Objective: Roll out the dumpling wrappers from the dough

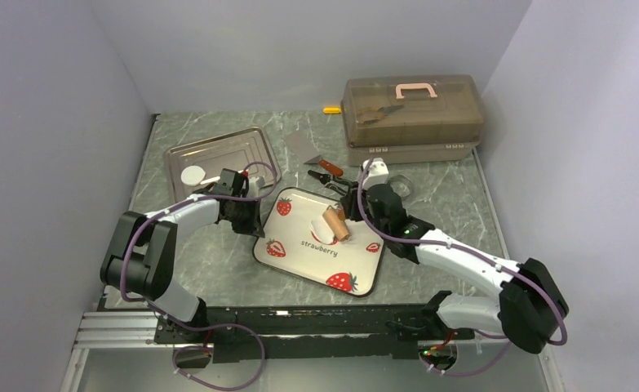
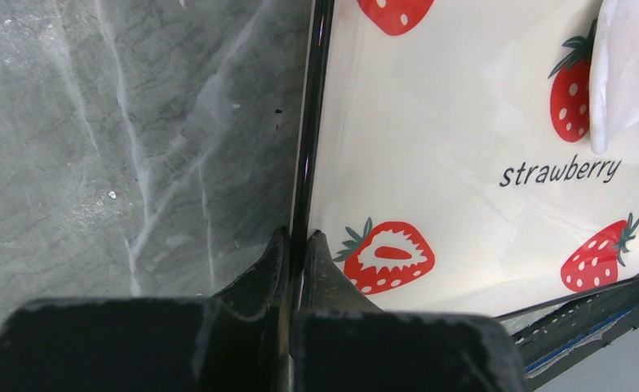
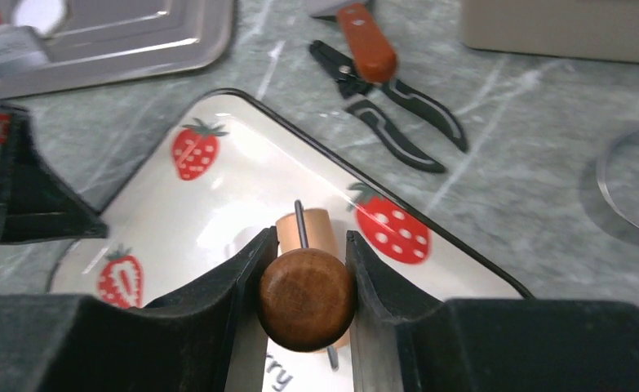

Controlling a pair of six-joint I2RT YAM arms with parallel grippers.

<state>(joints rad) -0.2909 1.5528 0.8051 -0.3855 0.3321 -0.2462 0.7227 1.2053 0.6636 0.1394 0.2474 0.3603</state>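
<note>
Right claw (image 3: 309, 238): we have it clamped on the rolling pin (image 3: 306, 298), which lies over the dough (image 2: 622, 73).
Left claw (image 2: 297, 237): pinched together on the plate (image 2: 430, 106) rim.
Dough: on the plate, partly flattened.
Progress: one wrapper (image 1: 193, 174) sits in the tray (image 1: 226, 147); we judge this piece needs more rolling.

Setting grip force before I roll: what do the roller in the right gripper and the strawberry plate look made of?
The roller: wood, probably varnished; its dark brown end knob has a soft sheen and the barrel is paler tan. The strawberry plate: glossy cream surface with printed berries and a dark rim; the bright reflections suggest glazed ceramic or melamine, cannot tell which.
</note>
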